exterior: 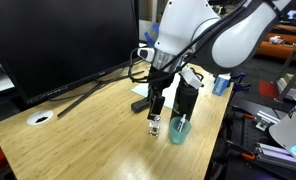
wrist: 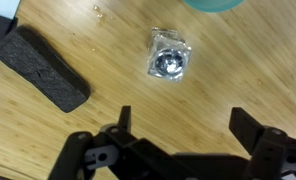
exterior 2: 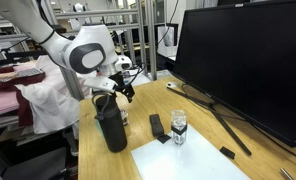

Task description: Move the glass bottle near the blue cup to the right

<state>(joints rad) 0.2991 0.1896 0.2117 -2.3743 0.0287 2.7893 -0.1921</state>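
Observation:
The glass bottle (wrist: 170, 61) stands upright on the wooden table; in the wrist view I look down on its silvery top. The rim of the blue cup (wrist: 217, 4) shows at that view's top edge. In an exterior view the bottle (exterior: 154, 126) stands just left of the blue cup (exterior: 178, 129). My gripper (wrist: 186, 125) is open and empty. It hangs above the table, close over the bottle (exterior: 156, 106). A small glass bottle (exterior 2: 178, 130) also shows in an exterior view, where I cannot make out the cup.
A tall black flask (exterior: 187, 99) (exterior 2: 111, 128) stands close beside the gripper. A black foam block (wrist: 43, 67) (exterior: 138, 103) (exterior 2: 157, 127) lies near the bottle. A large monitor (exterior: 58, 40) with its stand leg takes up one side of the table. White paper (exterior 2: 188, 162) lies on the table.

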